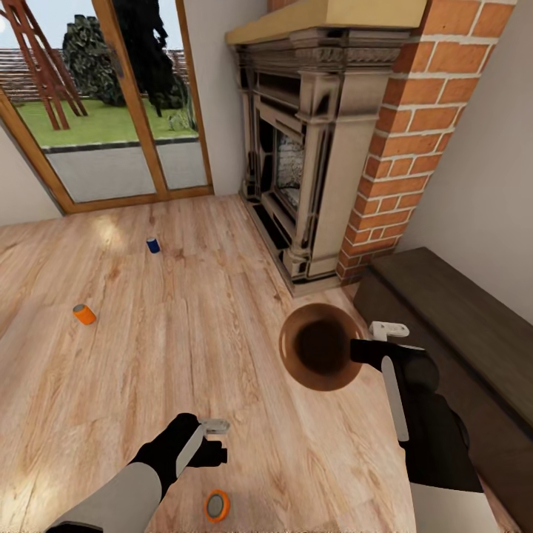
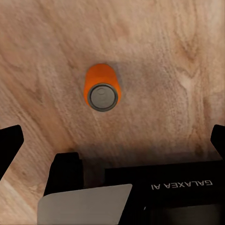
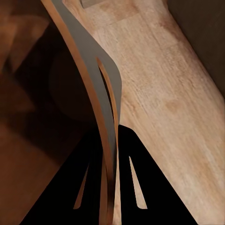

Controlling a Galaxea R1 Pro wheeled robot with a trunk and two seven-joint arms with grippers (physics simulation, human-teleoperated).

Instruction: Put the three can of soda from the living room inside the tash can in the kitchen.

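Note:
An upright orange can of soda point(image 1: 217, 505) point(image 2: 101, 89) stands on the wood floor just below my left gripper point(image 1: 218, 440) point(image 2: 112, 140), which hangs open above it, its fingers point(image 2: 10, 146) spread wide. A second orange can point(image 1: 84, 314) stands upright at the left. The dark blue can point(image 1: 152, 245) stands farther off, toward the glass doors. My right gripper point(image 1: 364, 349) point(image 3: 110, 187) is shut on the rim of the copper-brown tash can point(image 1: 320, 346) point(image 3: 101, 93), holding it off the floor with its dark inside facing up.
The ornate fireplace point(image 1: 303, 155) and red brick chimney point(image 1: 414, 141) stand ahead. A dark low cabinet point(image 1: 459, 326) runs along the right wall beside my right arm. Glass doors point(image 1: 111, 104) close the far left. Wood floor point(image 1: 185, 348) stretches between the cans.

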